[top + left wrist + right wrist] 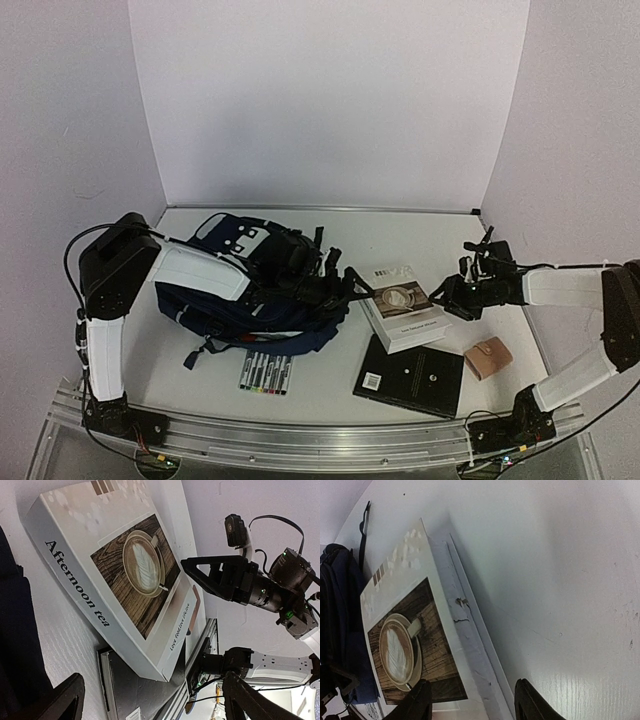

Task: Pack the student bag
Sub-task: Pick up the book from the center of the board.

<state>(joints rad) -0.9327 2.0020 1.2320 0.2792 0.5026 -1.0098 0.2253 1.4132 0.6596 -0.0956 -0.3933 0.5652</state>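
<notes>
student bag (250, 322) | lying flat (contents hidden) | white book (405, 310) just beside

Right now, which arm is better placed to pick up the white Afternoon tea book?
Probably the right. The right gripper is open with the edge of the white book between its fingers, whereas the left gripper reaches it only across the student bag.

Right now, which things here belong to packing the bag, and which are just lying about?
Part of the packing: student bag; Afternoon tea book.
Lying untouched, probably for packing later: black book; marker pens; tan pouch.
</notes>
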